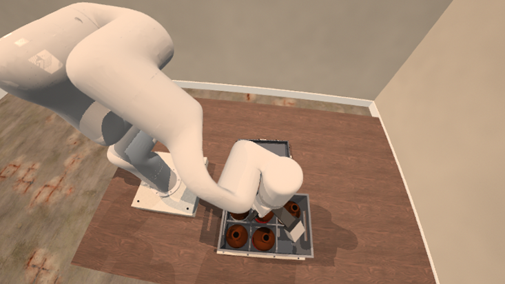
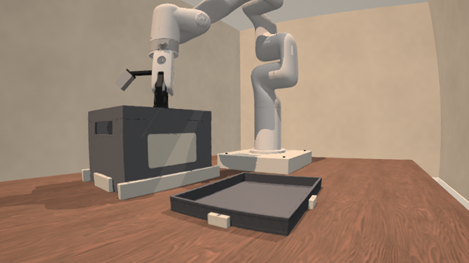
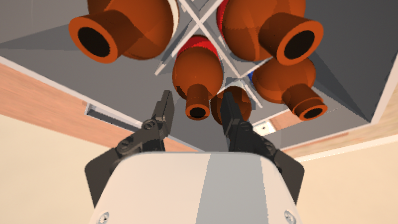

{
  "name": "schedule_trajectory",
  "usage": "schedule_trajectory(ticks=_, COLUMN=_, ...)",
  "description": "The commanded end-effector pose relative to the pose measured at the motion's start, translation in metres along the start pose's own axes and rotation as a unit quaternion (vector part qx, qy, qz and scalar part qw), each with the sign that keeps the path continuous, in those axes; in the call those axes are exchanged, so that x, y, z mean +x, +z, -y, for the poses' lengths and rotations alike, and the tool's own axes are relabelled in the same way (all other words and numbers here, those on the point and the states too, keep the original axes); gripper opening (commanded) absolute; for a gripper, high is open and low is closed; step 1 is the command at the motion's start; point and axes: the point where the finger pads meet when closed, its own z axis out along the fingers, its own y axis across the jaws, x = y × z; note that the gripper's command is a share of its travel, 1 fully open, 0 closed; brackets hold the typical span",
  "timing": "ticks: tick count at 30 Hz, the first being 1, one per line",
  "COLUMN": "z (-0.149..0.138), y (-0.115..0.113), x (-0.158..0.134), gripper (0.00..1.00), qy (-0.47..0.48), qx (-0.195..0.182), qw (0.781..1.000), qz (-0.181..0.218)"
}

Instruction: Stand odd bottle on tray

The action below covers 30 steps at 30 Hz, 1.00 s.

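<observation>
The pincer (image 3: 196,112) hangs over the crate (image 2: 124,137) with its jaws parted about halfway, gripping nothing. In the wrist view its 2 dark fingers stand on either side of the neck of a brown bottle with a red band (image 3: 197,75), with gaps on both sides. 4 more brown bottles stand in the neighbouring cells, 5 in all, and which one has the odd neck cannot be told. The dark tray (image 2: 289,223) lies on the worktop (image 2: 370,221) near the crate, holding nothing.
</observation>
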Motion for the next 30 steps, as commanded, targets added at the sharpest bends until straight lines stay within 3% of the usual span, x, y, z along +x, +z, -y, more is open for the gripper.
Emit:
schedule_trajectory(ticks=1, z=0.001, y=-0.006, x=0.001, gripper=0.65, qy=0.000, qx=0.001, qw=1.000, qz=-0.002)
schedule_trajectory(ticks=30, z=0.001, y=-0.077, x=0.001, gripper=0.65, qy=0.000, qx=0.001, qw=1.000, qz=-0.002)
